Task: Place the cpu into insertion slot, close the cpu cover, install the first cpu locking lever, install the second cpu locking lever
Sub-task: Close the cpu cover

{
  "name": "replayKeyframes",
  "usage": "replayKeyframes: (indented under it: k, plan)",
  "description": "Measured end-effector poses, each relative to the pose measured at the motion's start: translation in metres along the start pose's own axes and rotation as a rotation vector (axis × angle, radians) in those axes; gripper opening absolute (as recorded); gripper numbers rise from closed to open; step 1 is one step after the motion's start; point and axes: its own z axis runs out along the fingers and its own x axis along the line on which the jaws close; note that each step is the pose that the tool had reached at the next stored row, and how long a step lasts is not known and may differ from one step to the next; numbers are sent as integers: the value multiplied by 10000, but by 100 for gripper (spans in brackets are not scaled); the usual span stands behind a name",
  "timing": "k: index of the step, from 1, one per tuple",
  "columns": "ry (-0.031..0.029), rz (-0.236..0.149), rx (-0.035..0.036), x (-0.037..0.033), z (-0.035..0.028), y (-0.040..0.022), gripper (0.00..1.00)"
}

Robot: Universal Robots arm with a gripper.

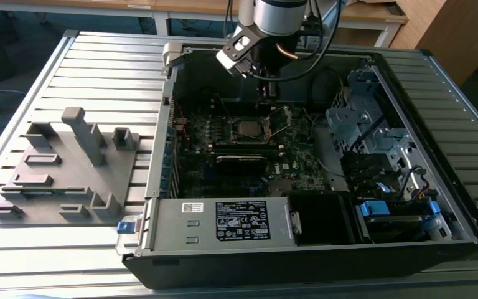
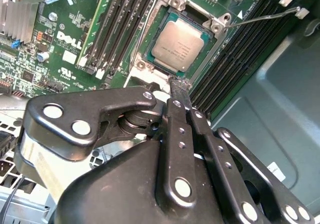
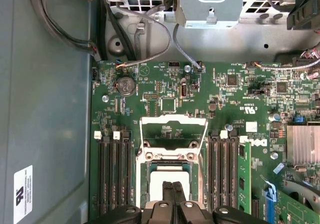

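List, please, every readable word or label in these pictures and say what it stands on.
White label on the grey metal box: print too small to read.
White sticker on the case wall: too small to read.
Print on the motherboard: too small to read.
Marks on the cpu: unreadable.

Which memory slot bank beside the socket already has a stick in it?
The heatsink-side bank: a green memory stick stands at its outer edge, toward the finned heatsink. The wall-side bank, by the grey case wall, shows only bare black slots.
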Motion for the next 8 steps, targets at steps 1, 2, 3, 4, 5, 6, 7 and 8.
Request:
replayKeyframes:
  k: [1,2,3,4,5,6,7,8]
  plan:
    - [0,2,0,0,0,0,10]
    - [0,2,0,0,0,1,10]
    - [0,1,0,0,0,2,10]
    - [0,1,0,0,0,2,10]
    - [0,1,0,0,0,3,10]
    - [0,0,0,0,0,4,10]
    - [0,0,0,0,0,4,10]
    - [1,1,-1,1,-1,4,10]
